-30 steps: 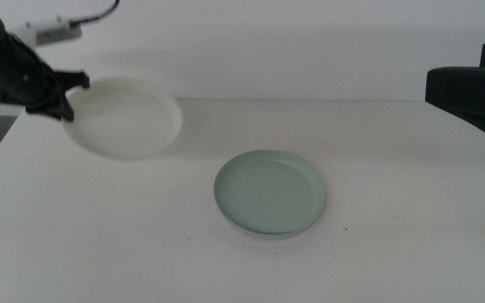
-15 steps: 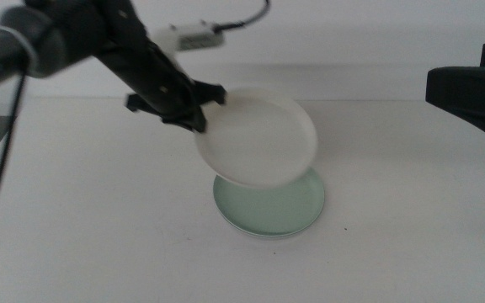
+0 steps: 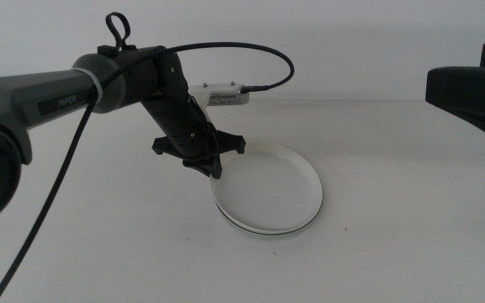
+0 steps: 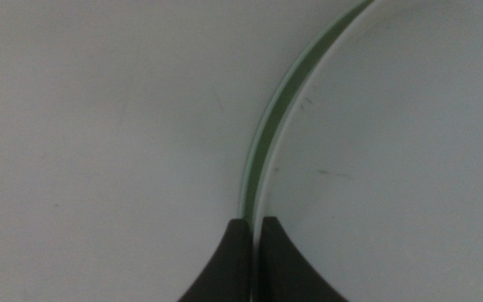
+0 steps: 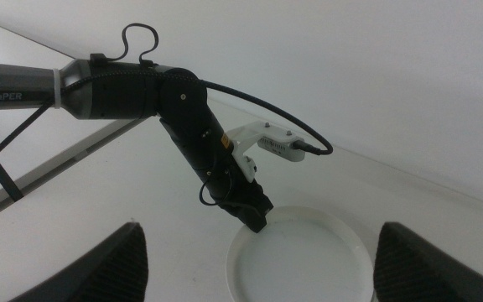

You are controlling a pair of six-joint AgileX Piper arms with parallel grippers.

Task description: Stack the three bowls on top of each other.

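Observation:
The white bowl (image 3: 269, 190) lies over the pale mint green bowl, whose rim (image 4: 272, 126) shows just outside the white rim (image 4: 392, 151). My left gripper (image 3: 213, 171) is at the stack's far-left edge, and its jaws (image 4: 253, 228) are shut on the white bowl's rim. The white bowl also shows in the right wrist view (image 5: 302, 262). My right gripper (image 5: 262, 242) is open and empty, hovering well back from the stack at the right (image 3: 475, 91).
The left arm's cable and a white connector box (image 3: 226, 95) hang over the table behind the stack. The white table (image 3: 394, 240) runs on to the right and front of the bowls.
My left gripper has carried the white bowl from the far left over to the mint green bowl and lowered it onto it. The right arm has not moved.

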